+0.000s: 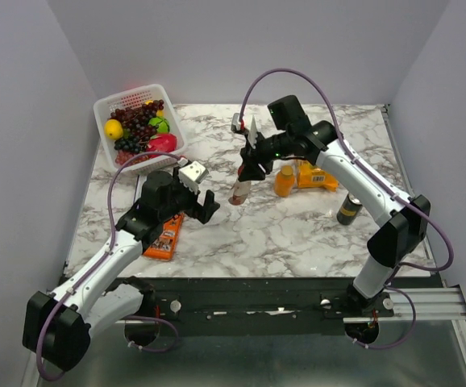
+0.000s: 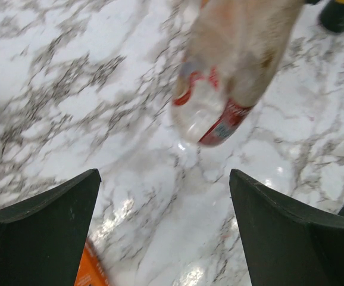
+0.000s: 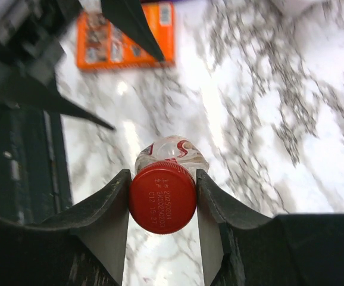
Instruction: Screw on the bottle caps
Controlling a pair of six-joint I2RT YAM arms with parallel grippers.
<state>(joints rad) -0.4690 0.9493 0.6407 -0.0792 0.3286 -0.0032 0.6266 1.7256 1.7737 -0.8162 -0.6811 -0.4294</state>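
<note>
Nearer than the clear bottle, the left gripper gapes wide and empty; its wrist view shows the bottle only as a blur. The right gripper clamps the red cap atop that tilted bottle. Just beyond stands the orange bottle, its cap orange too

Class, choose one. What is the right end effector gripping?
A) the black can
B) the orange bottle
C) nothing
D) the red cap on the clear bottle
D: the right wrist view shows the red cap clamped between the fingers of the right end effector, atop the clear bottle.
</note>
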